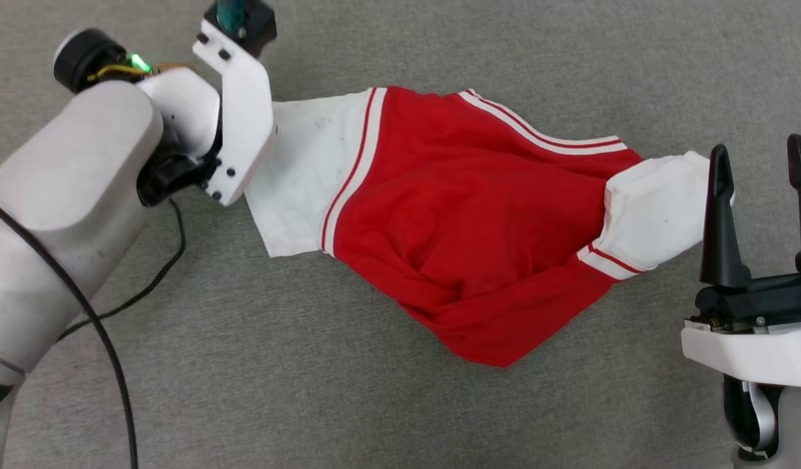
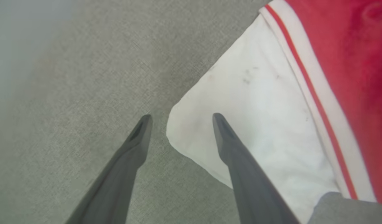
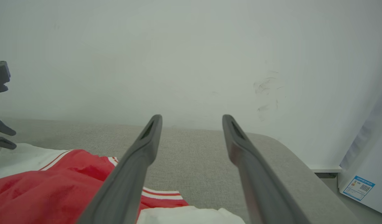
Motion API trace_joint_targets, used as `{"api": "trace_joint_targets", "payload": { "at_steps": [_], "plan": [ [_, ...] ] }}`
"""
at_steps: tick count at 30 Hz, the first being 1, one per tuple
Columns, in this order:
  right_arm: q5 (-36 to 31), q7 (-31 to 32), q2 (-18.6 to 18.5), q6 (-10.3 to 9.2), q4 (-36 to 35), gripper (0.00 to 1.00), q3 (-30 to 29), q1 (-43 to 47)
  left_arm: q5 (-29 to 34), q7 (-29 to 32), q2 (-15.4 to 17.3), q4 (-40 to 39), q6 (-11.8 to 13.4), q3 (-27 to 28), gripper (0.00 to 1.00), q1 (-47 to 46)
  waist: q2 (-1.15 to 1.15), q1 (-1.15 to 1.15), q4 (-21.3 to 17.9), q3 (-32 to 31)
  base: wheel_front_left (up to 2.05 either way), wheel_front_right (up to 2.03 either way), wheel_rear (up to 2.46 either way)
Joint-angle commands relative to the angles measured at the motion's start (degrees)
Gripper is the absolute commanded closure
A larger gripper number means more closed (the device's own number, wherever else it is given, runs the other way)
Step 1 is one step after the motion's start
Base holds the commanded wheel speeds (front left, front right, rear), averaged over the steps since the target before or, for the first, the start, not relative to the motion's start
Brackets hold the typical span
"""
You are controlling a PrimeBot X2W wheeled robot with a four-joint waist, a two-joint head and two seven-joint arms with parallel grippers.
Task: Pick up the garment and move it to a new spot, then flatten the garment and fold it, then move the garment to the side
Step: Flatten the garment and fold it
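Looks like the pick-up step, nothing gripped yet. Got the red soft-fabric T-shirt with white short sleeves (image 1: 459, 221) lying rumpled mid grey cloth counter (image 1: 374, 417). Got the left claw (image 2: 182, 115) spread wide astride the left sleeve corner, right claw (image 1: 758, 143) spread too, just beside the right sleeve. Next, probably: drop lower and pinch both sleeves.

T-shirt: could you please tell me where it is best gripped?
Probably by its sleeves: the left sleeve from the left, its corner lying between the left gripper's open fingers; the right sleeve from the right, beside the open right gripper. Both stick out at the ends.
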Motion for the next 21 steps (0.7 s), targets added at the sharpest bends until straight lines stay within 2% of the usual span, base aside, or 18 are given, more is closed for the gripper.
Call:
{"api": "trace_joint_targets", "payload": {
  "at_steps": [1, 4, 5, 6, 7, 13, 21],
  "plan": [
    [0.3, -0.1, 0.3, -0.04, 0.2, 0.0, 0.1, -0.6, -0.4, 0.4, 0.5, 0.3, 0.0, -0.6, 0.0, -0.5, 0.0, -0.01, -0.9, 1.0, 0.0, 0.0, 0.0],
    [0.1, -0.1, 0.4, -0.04, 0.5, 0.0, 0.1, -0.8, -2.7, 2.9, 1.3, 1.3, 0.0, -5.0, 0.0, -1.0, 0.0, -0.01, -1.4, 1.5, 0.0, 0.0, 0.0],
    [0.5, -0.1, 0.4, -0.04, 0.8, 0.0, 0.3, -0.6, -5.6, 4.4, 1.6, 2.1, 0.0, -8.6, 0.0, 0.1, 0.0, -0.01, -1.6, 1.8, 0.0, 0.0, 0.0],
    [0.6, -0.1, 0.4, -0.04, 1.0, 0.0, 0.2, -0.4, -6.8, 5.1, 1.6, 2.0, 0.0, -9.5, 0.0, 0.3, 0.0, -0.01, -1.5, 1.8, 0.0, 0.0, 0.0],
    [0.6, -0.1, 0.4, -0.04, 1.8, 0.0, -0.7, 0.5, -8.8, 4.5, 3.0, -0.1, 0.0, -12.0, 1.0, -1.4, 0.0, -0.01, 0.2, 0.7, 0.0, 0.0, 0.0],
    [-0.3, -0.1, 0.4, -0.04, 3.3, 0.0, -1.7, 1.7, -10.5, 2.0, 4.7, -4.0, 0.0, -12.6, 1.0, -3.1, 0.0, -0.01, 3.5, -2.6, 0.0, 0.0, 0.0],
    [-1.4, -0.1, 0.4, -0.04, 4.5, 0.0, -1.7, 3.1, -13.1, 1.1, 11.6, -3.3, 0.0, -13.0, 1.0, 1.8, 0.0, -0.01, 6.4, -5.8, 0.0, 0.0, 0.0]
  ]
}}
